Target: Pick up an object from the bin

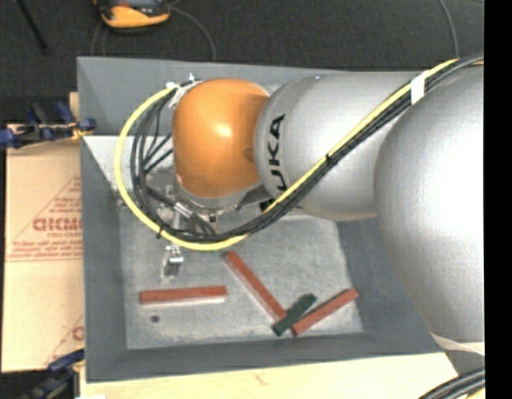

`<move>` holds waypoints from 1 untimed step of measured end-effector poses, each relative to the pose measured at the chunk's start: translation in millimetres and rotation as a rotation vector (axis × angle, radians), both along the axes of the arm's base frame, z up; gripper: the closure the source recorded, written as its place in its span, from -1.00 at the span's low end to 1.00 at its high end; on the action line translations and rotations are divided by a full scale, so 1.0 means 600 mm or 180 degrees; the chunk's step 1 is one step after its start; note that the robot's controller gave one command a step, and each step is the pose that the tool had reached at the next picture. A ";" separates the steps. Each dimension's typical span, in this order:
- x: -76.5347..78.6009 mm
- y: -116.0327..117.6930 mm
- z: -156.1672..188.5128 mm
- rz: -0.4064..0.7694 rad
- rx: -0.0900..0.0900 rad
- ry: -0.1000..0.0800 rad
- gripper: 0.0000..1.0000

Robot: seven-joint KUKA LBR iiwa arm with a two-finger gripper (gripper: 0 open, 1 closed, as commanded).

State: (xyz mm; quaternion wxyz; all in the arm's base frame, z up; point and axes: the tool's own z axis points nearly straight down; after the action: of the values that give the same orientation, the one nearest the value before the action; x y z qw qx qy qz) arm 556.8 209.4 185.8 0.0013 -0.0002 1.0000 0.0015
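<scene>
Gripper (172, 264) is hanging low over the left half of the bin (98, 264), poking out beneath the orange cover (216, 135) on the wrist. Whether it is spread or closed, I cannot tell from this angle.

Closest to it, just toward the front wall, a flat reddish-brown stick (183, 294) is lying level on the grey floor, its left part sitting right beside the tool. Touching or clear, I cannot say.

Moving out to the right, a second reddish stick (254, 285) is lying on a slant, running down toward the front. At its lower end a short dark green bar (294, 314) is resting against it, and a third reddish stick (327, 308) is angling up and away to the right.

Beyond all that, the silver arm (339, 165) is stretching in from the right, its yellow cable (120, 173) looping round the wrist.
</scene>
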 end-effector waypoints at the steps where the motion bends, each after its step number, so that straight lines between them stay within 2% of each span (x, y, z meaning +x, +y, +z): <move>1: -0.023 -0.026 -0.091 0.0148 -0.0005 -0.0018 -1.00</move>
State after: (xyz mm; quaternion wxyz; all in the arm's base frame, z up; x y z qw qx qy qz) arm 542.8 193.7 131.1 0.0041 -0.0235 0.9997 0.0007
